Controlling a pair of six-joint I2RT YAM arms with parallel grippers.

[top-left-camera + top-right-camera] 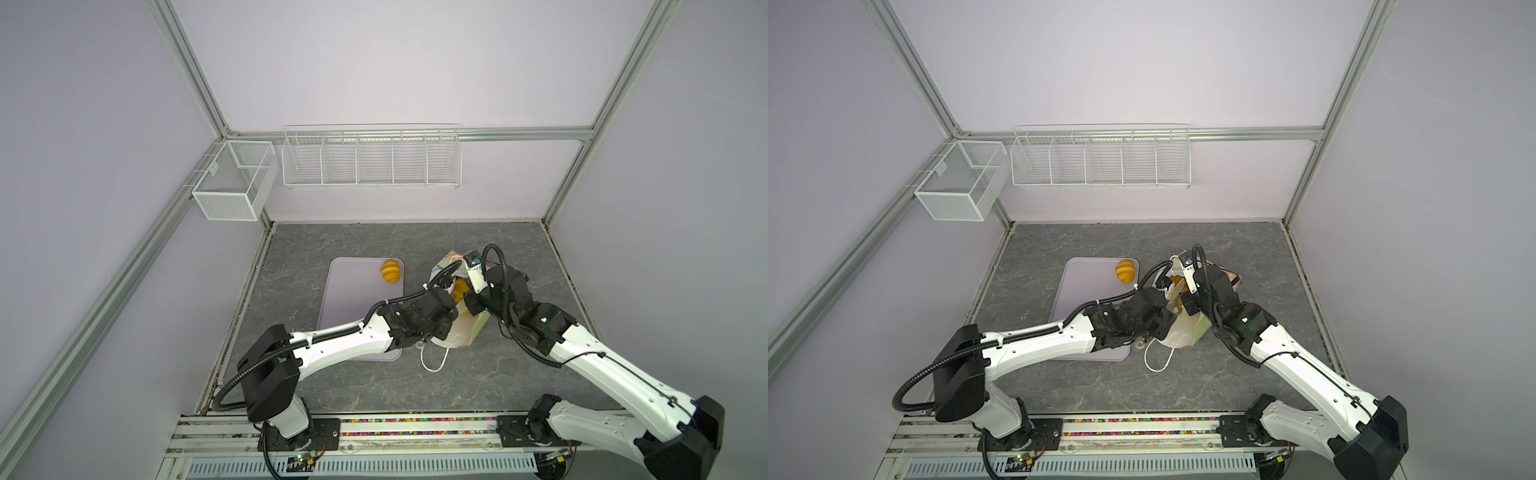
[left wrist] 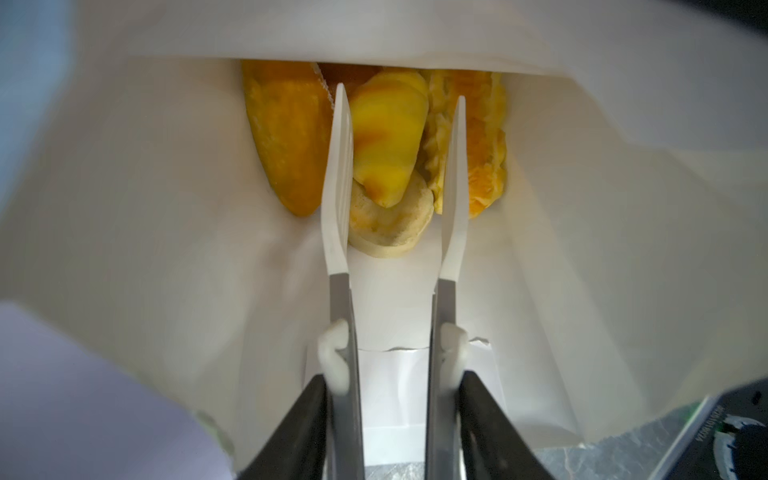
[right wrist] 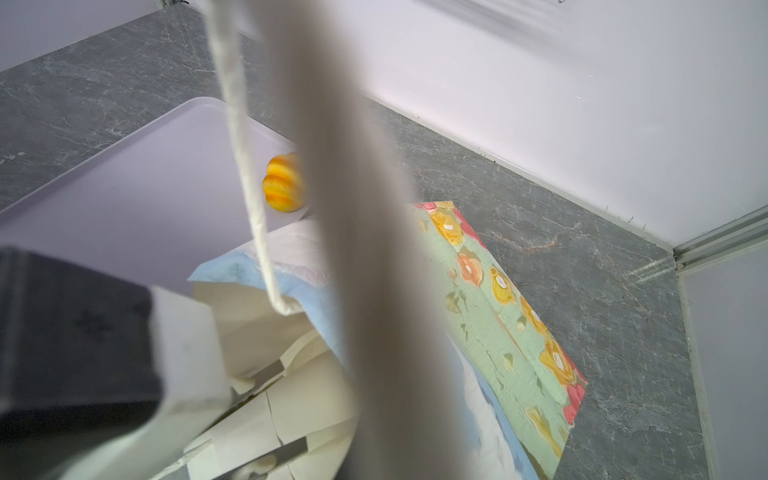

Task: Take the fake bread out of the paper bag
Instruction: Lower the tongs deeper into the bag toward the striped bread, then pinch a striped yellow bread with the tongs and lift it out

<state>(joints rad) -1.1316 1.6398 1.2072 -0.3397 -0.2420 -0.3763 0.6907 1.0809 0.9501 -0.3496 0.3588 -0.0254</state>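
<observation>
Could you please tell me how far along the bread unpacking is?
Done: one ridged golden toy bun lies on the pale plastic tray. In hand: the left end effector, jaws apart, straddles a yellow ridged loaf inside the white-lined paper bag. Left: at least four breads visible inside.

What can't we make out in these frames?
- Bread left in the bag: left wrist view shows a few pieces; a fold of the bag wall cuts off their far ends, so no count.
- Bag mouth, both top views: covered by the left arm and right arm.
- What the right pincer pinches: too small from above; in the right wrist view a blurred pale strip blocks the middle.
</observation>
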